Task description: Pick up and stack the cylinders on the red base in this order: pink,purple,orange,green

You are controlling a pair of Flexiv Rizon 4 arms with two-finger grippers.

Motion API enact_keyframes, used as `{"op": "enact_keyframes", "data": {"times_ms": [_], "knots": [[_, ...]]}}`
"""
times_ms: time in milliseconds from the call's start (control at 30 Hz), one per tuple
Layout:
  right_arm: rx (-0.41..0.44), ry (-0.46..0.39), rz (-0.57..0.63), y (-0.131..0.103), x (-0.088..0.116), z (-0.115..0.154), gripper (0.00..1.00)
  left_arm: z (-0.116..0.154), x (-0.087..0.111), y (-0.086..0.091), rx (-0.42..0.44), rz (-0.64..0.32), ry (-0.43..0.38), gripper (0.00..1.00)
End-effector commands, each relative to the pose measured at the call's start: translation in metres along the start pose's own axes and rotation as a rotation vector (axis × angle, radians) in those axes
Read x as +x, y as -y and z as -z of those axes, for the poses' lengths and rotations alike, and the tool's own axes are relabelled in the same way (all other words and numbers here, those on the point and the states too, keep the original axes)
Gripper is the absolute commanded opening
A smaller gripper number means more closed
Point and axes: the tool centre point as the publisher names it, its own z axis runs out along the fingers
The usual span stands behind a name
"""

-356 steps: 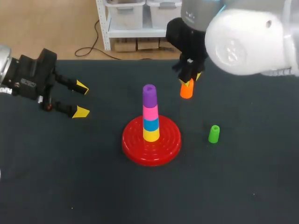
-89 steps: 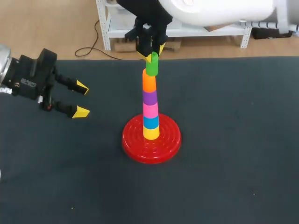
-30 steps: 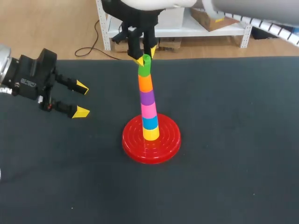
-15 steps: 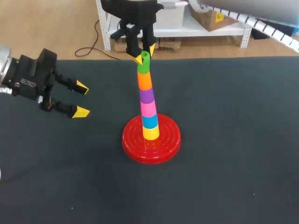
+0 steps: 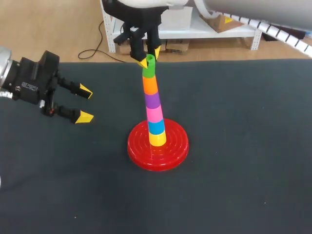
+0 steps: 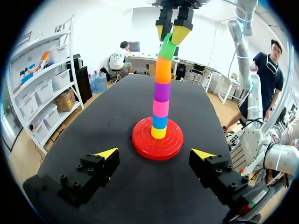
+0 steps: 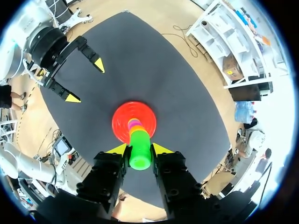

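Right claw (image 7: 140, 150): narrow, both yellow tips against opposite sides of the green cylinder (image 7: 139, 157); holding it, going by its own wrist view.
Green cylinder: between the fingers, topmost piece, sitting on the orange cylinder (image 5: 150, 86) just beyond the tips.
Long axis: runs with the fingers, away from the claw and down toward the table (image 5: 243, 161). Not quite plumb; the green end tips a little off the line of the pieces below.
Beyond the claw, in order: orange, purple cylinder (image 5: 153, 100), pink cylinder (image 5: 155, 114), then a blue piece (image 5: 156, 127) and a yellow piece (image 5: 157, 140).
Red base (image 5: 139, 152): farthest along that line, ahead of the fingers, flat on the table and carrying the whole stack (image 6: 161, 108).
Lean: slight. The base's middle lies a little to one side of a straight drop from the claw.
Nearer arm: right, with the piece in its grip.
Left claw (image 5: 85, 104): wide, empty, well above the table. Well apart from the right claw and off to the stack's side, fingers pointing toward the base.
Stage (my reading): pink, purple, orange and green are on in the asked order; only letting go seems to remain.
Coming move turns on: opening both fingers evenly and backing off along the cylinder's own axis.
Risk: one tip dragging sideways could carry the lean further and tip the upper pieces.
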Motion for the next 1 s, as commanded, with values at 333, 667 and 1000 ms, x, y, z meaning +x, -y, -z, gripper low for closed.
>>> {"op": "enact_keyframes", "data": {"times_ms": [333,667,1000], "knots": [[0.055,0.090,0.036,-0.0044,0.0046,-0.0036,0.00,0.0000,0.0012,0.0003,-0.001,-0.003,0.004,1.00],[0.055,0.090,0.036,-0.0044,0.0046,-0.0036,0.00,0.0000,0.0012,0.0003,-0.001,-0.003,0.004,1.00],[0.055,0.090,0.036,-0.0044,0.0046,-0.0036,0.00,0.0000,0.0012,0.0003,-0.001,-0.003,0.004,1.00]]}}
